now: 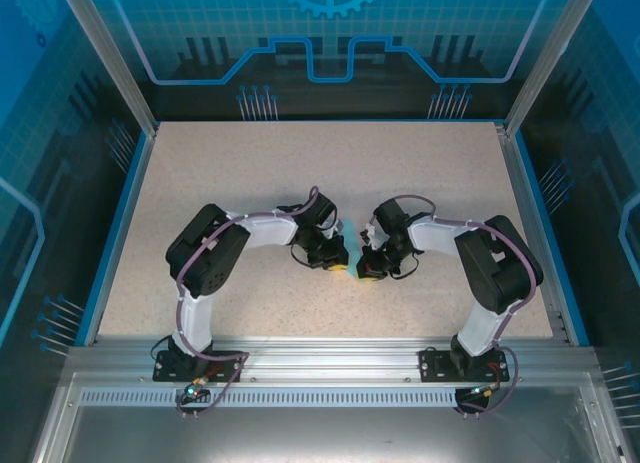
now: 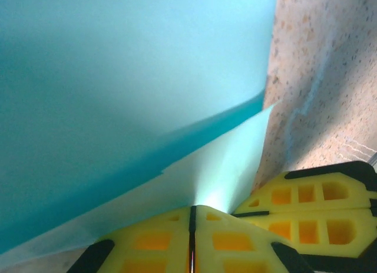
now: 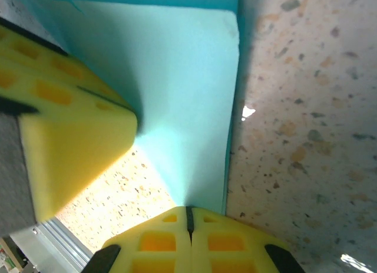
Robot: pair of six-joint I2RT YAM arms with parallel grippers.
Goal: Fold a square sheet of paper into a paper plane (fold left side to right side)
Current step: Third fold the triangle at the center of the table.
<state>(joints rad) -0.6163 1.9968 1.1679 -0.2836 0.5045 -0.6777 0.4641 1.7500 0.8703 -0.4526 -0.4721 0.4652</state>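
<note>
The light-blue square sheet of paper (image 2: 118,78) is held up off the speckled table, bent, with one layer lying over another. My left gripper (image 2: 192,209) is shut on its lower edge, the yellow fingertips pressed together with paper between them. My right gripper (image 3: 189,210) is likewise shut on the paper (image 3: 182,90), pinching a narrow end near a straight side edge. From above, the left gripper (image 1: 338,255) and the right gripper (image 1: 368,264) nearly touch at mid-table, and a strip of the sheet shows between them. The paper plane is out of view.
The right gripper's yellow fingers (image 2: 312,208) sit close at the right of the left wrist view. A left finger (image 3: 70,137) looms at the left of the right wrist view. Blue walls and aluminium posts (image 1: 105,53) border the table (image 1: 330,163).
</note>
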